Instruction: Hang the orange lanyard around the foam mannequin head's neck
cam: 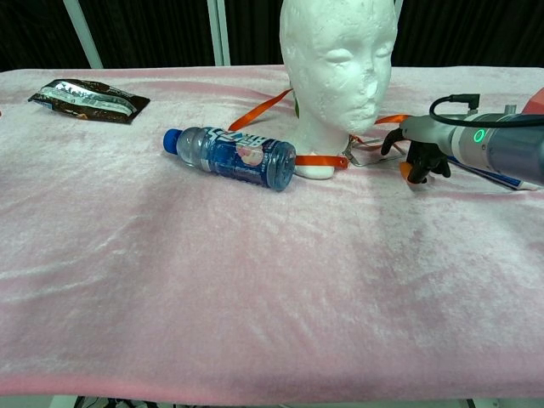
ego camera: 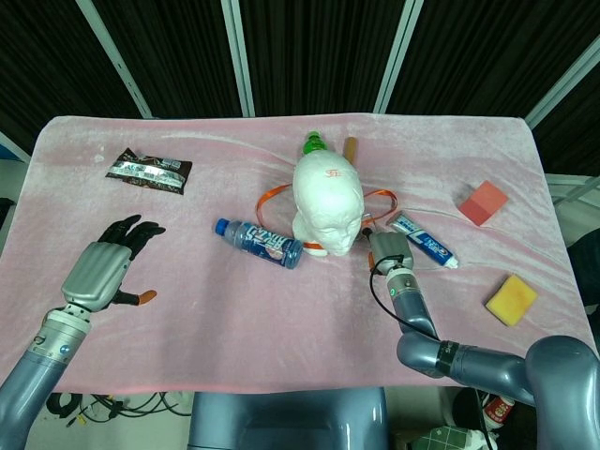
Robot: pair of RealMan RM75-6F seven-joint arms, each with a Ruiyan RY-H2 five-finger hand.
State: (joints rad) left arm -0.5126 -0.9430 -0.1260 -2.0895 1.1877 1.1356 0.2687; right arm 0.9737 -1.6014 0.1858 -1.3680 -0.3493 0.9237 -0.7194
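The white foam mannequin head [ego camera: 328, 201] [cam: 339, 59] stands upright mid-table. The orange lanyard [ego camera: 269, 197] [cam: 260, 109] lies on the cloth looped around its base, with one strap crossing the front of the neck [cam: 320, 159]. Its metal clip [cam: 366, 153] rests just right of the neck. My right hand [ego camera: 387, 249] [cam: 420, 154] sits beside the clip with its fingers pointing down at the cloth and the thumb apart; nothing shows between them. My left hand [ego camera: 107, 264] rests far left with its fingers spread, holding nothing.
A blue water bottle [ego camera: 258, 242] [cam: 231, 156] lies against the head's left side. A toothpaste tube [ego camera: 424, 241] lies right of my right hand. A snack packet [ego camera: 148, 170], a green-capped bottle [ego camera: 313, 142], a red block [ego camera: 483, 203] and a yellow sponge [ego camera: 511, 299] lie further off.
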